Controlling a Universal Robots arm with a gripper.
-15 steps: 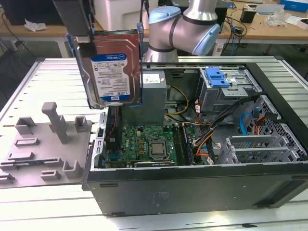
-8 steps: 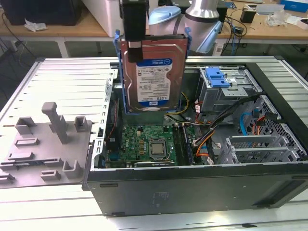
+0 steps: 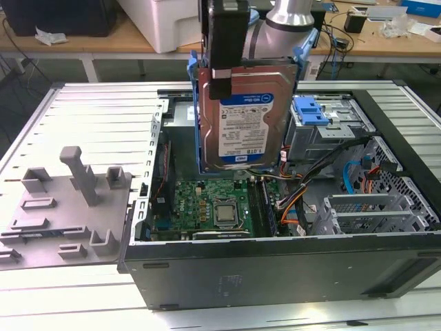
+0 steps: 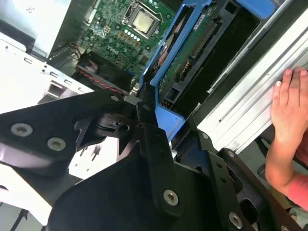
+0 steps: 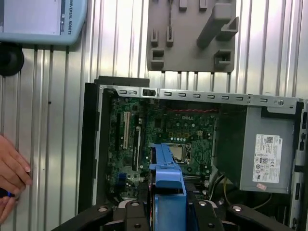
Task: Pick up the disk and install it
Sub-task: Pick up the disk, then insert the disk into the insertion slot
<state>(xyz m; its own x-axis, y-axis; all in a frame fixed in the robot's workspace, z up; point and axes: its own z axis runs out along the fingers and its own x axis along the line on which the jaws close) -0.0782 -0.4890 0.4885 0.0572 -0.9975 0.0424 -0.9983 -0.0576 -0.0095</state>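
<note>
**Disk lifted, not yet in its bay**

Closest to the lens in the second wrist view, the black fingers (image 4: 155, 144) of the gripper (image 4: 144, 113) are clamping tight on the blue-framed edge of the disk (image 4: 192, 53), with no gap showing. In the exterior view the gripper (image 3: 226, 77) is holding the disk (image 3: 242, 121) upright, label facing out. It is hanging in the air over the open computer case (image 3: 275, 272) and its motherboard (image 3: 207, 200). The grey drive cage (image 3: 327, 134) with its blue latch (image 3: 311, 110) is sitting near the disk, toward the exterior view's right. A person's hand (image 4: 288, 106) is resting on the ribbed worktop (image 3: 89, 117) beside the case. The pick-up is looking finished. The install is not: the disk is hanging clear of any bay, seated in nothing.
</note>
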